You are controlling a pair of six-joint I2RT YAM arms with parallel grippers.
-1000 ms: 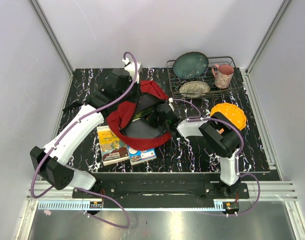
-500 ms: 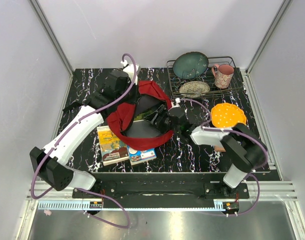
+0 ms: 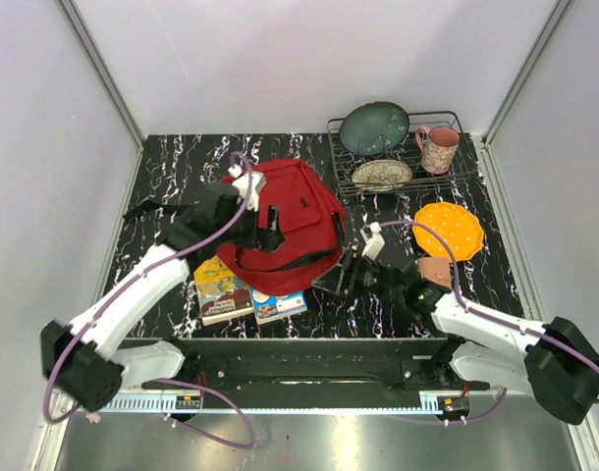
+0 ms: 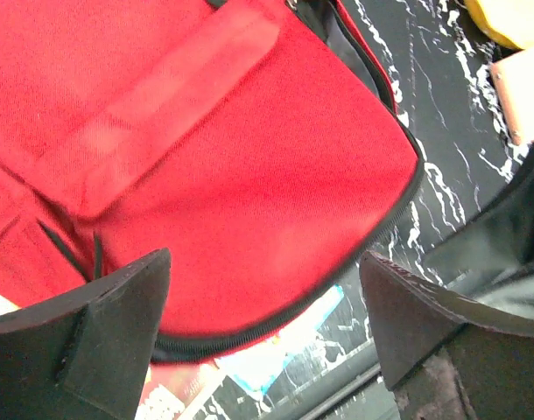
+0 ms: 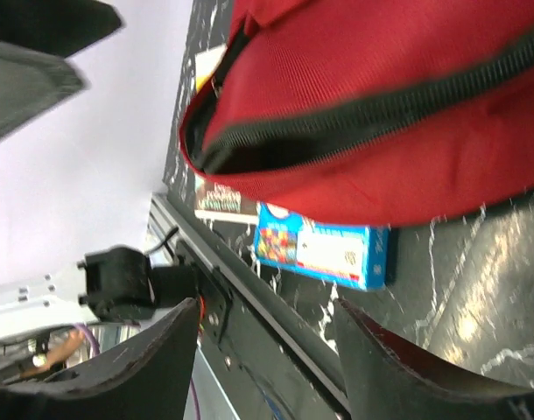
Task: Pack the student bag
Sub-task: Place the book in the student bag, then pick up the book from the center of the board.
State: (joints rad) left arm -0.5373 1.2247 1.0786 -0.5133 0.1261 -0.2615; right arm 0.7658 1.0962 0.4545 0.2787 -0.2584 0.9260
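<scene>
While the student bag [image 3: 301,208] lay flat at mid-table, overlapping books [image 3: 221,283] at its near edge, the left gripper [image 4: 263,262] hung over it, fingers spread wide and empty; the right gripper [image 5: 265,311], near-right of it, gaped empty too.

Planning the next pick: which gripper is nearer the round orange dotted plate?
Right. The right gripper is low beside the red fabric backpack, at its near-right edge, left of the plate; the left gripper hangs over the backpack, farther left.
</scene>
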